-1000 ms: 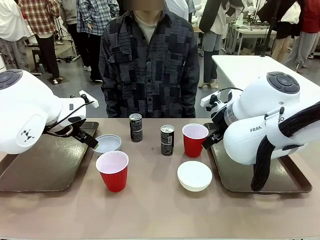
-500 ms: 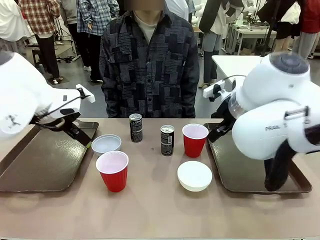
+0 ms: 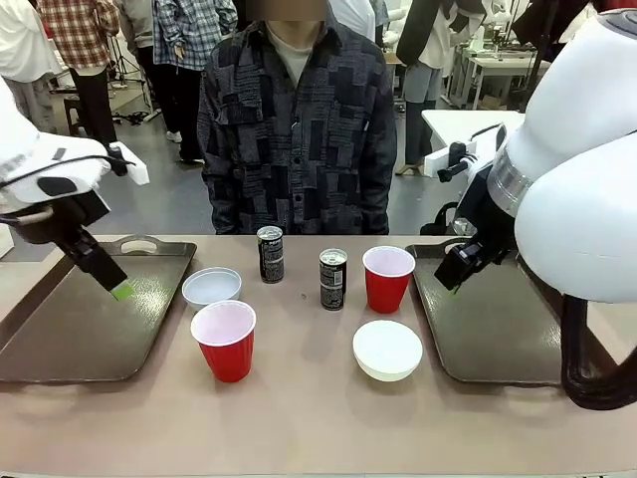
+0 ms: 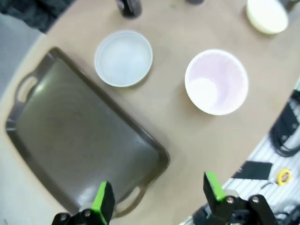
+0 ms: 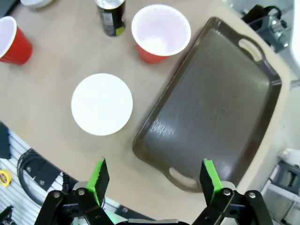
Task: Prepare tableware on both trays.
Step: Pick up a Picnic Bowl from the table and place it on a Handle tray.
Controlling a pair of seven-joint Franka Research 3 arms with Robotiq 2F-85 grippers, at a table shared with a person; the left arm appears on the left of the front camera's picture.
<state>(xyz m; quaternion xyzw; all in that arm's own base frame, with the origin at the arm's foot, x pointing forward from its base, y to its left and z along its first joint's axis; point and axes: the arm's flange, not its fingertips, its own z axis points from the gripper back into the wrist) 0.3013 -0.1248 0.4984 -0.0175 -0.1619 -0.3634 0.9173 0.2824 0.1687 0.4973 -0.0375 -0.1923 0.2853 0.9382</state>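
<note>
Wide open, empty — your left end effector (image 4: 158,192) above the left tray (image 4: 70,136), right end effector (image 5: 153,177) above the right tray (image 5: 211,108).

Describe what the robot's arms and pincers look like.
The left arm and right arm are glossy white with rounded shells. The right arm has a silver joint ring and a thick black cable bundle. The left pincer and right pincer are black, each with two fingers tipped in bright green pads.
</note>
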